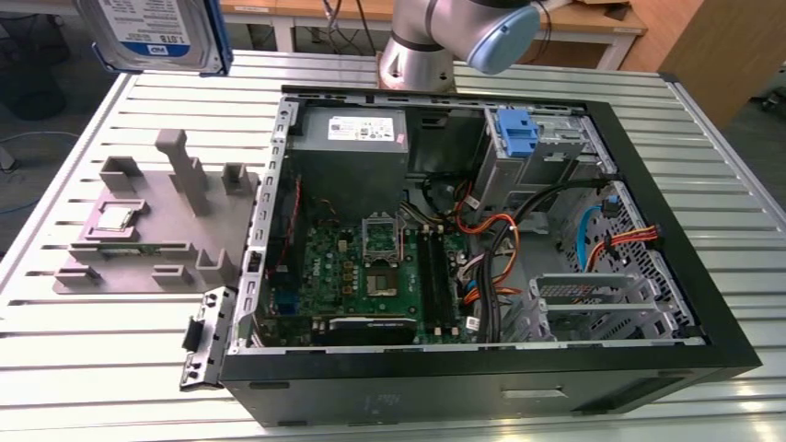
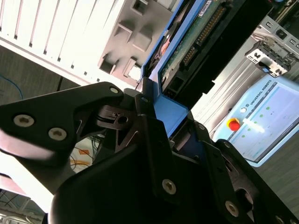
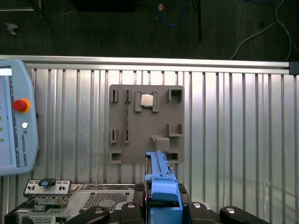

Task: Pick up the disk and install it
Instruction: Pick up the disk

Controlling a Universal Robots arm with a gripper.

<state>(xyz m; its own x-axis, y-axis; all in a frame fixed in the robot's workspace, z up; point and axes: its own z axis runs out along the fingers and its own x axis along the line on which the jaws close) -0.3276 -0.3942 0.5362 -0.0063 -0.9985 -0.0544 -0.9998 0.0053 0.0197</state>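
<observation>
Disk (image 1: pixel 154 32) seemingly gripped by end effector (image 3: pixel 162 212), over table (image 1: pixel 74 368).

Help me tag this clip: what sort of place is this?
Probably a robotics lab: an open computer case on a slatted metal table, a grey parts fixture, a teach pendant, and a gripper holding the disk.

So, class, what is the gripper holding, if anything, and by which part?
The gripper holds the disk, clamped at its blue plastic rail.

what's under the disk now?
In the first wrist view, the grey fixture plate, CPU chip in a pocket, on the slatted table. The disk covers part of the plate's edge.
</observation>
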